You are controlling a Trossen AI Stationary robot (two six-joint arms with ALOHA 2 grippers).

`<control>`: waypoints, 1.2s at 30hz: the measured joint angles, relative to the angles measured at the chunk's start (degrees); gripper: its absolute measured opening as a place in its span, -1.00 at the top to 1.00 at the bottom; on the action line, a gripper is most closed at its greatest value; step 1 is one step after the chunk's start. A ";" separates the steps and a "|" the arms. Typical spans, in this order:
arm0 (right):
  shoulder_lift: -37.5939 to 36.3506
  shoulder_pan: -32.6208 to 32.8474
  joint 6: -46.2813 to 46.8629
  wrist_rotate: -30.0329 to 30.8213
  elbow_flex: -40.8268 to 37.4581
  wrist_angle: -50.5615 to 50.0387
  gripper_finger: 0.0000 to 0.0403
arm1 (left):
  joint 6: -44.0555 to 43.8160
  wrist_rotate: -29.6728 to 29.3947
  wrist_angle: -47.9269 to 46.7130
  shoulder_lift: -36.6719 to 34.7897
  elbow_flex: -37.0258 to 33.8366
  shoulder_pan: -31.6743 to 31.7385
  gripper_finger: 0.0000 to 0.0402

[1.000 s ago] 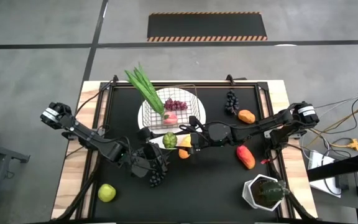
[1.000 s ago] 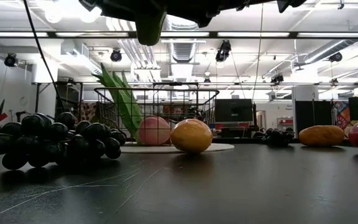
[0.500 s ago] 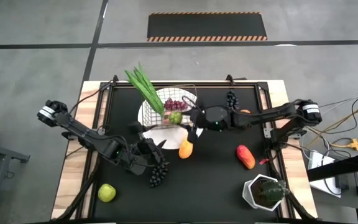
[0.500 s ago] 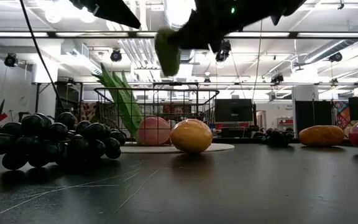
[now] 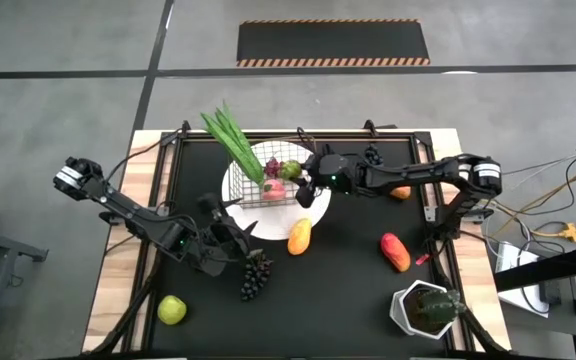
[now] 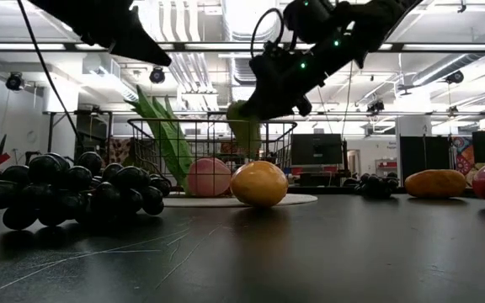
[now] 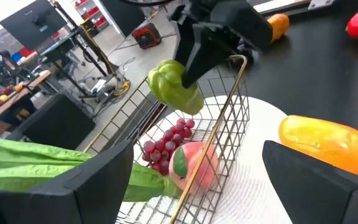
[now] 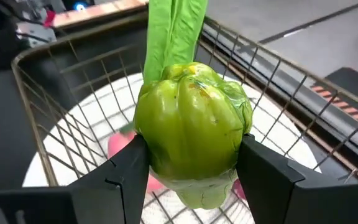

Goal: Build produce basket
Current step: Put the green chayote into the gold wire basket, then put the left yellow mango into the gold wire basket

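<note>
The wire basket point(image 5: 280, 172) stands on a round white plate point(image 5: 238, 190) at the table's far middle. In it are green leafy stalks point(image 5: 230, 140), purple grapes point(image 7: 165, 144) and a pink peach point(image 7: 192, 165). My right gripper point(image 5: 304, 176) is shut on a lumpy green fruit point(image 8: 191, 137), partly in the basket's right part. My left gripper point(image 5: 232, 230) is open and empty, near the plate's near-left edge, with a dark grape bunch point(image 5: 255, 275) on the table just near of it. A yellow-orange mango point(image 5: 300, 236) lies beside the plate. My right gripper pinches the green fruit by its two opposite sides point(image 8: 146, 152) between its two fingers point(image 8: 263, 171). The fingers come from the table's right, slanting down. The fruit is partly below the basket's rim point(image 6: 244, 126).
A yellow-green apple point(image 5: 172, 309) lies near left. A red-orange fruit point(image 5: 395, 251), an oblong orange-yellow fruit and a second dark grape bunch point(image 5: 372, 160) lie on the right. A potted plant point(image 5: 426, 308) stands at the near right corner.
My right gripper has carried the green fruit from beside the mango toward the table's far edge, partly into the basket. My left gripper has drawn back from over the dark grape bunch toward the far left; the bunch stays on the table.
</note>
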 joint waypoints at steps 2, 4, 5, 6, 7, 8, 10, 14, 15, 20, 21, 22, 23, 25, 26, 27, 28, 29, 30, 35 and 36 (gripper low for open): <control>0.64 0.00 0.26 0.15 0.00 -0.56 0.03 | -0.04 -0.03 1.80 -0.76 -1.00 0.00 -0.68; 1.34 0.00 0.27 0.15 0.00 -1.02 0.03 | -0.04 -0.07 1.88 -1.12 -1.58 0.00 -0.68; 1.65 0.00 0.29 0.16 0.00 -1.09 0.03 | -0.03 -0.06 1.85 -1.12 -1.64 0.00 -0.68; 1.92 0.00 0.58 0.16 0.00 -1.07 0.03 | -0.04 -0.05 1.87 -1.12 -1.62 -0.02 -0.68; 2.10 0.00 1.08 0.16 0.00 -1.06 0.03 | -0.04 -0.05 1.87 -1.12 -1.47 -0.02 -0.68; 2.17 -0.05 1.38 0.17 0.00 -1.09 0.02 | -0.04 -0.07 2.11 -1.12 -1.29 -0.02 -0.68; 2.17 -0.11 1.47 0.18 0.00 -1.30 0.00 | -0.04 -0.07 2.32 -1.12 -1.29 -0.02 -0.68; 2.06 -0.13 1.94 0.23 0.00 -1.99 -0.16 | 0.18 -0.05 2.46 -1.12 -1.39 -0.02 -0.68; 2.06 -0.13 2.06 0.23 0.00 -2.04 -0.21 | 0.20 -0.05 2.46 -1.12 -1.39 -0.02 -0.68; 2.04 -0.13 2.78 0.25 0.00 -2.64 -0.41 | 0.24 -0.05 2.49 -1.09 -1.39 -0.02 -0.68; 2.04 -0.13 2.85 0.24 0.00 -2.73 -0.44 | 0.24 -0.05 2.52 -1.09 -1.40 -0.02 -0.68; 1.96 -0.13 2.86 0.23 0.00 -2.86 -0.45 | 0.24 -0.05 2.63 -1.09 -1.42 -0.02 -0.68; 1.73 -0.13 2.82 0.23 0.00 -3.08 -0.47 | 0.26 -0.05 2.85 -1.07 -1.44 -0.02 -0.68; 0.82 -0.13 2.80 0.18 0.00 -3.82 -0.48 | 0.26 -0.05 2.95 -1.07 -1.44 -0.02 -0.68; 0.13 -0.13 2.78 0.18 0.00 -4.62 -0.48 | 0.26 -0.05 2.95 -1.07 -1.44 -0.02 -0.68; -0.82 -0.09 2.78 0.10 0.00 -5.44 -0.47 | 0.26 -0.05 2.95 -1.05 -1.44 -0.02 -0.68; -1.95 -0.09 2.78 -0.12 0.00 -6.60 -0.46 | 0.26 -0.05 2.95 -1.05 -1.44 -0.02 -0.68; -3.11 0.10 2.75 -0.12 0.00 -7.91 -0.45 | 0.26 -0.05 2.95 -1.05 -1.44 -0.02 -0.68; -4.44 0.29 2.75 -0.13 0.00 -9.38 -0.44 | 0.26 -0.05 2.99 -1.05 -1.44 -0.02 -0.68; -11.12 3.04 5.03 -0.32 0.00 -17.11 -0.38 | 0.50 -0.03 3.00 -1.05 -1.44 -0.02 -0.68; -12.17 3.98 6.16 -0.32 0.00 -18.06 -0.37 | 0.54 -0.04 2.99 -1.05 -1.44 -0.02 -0.68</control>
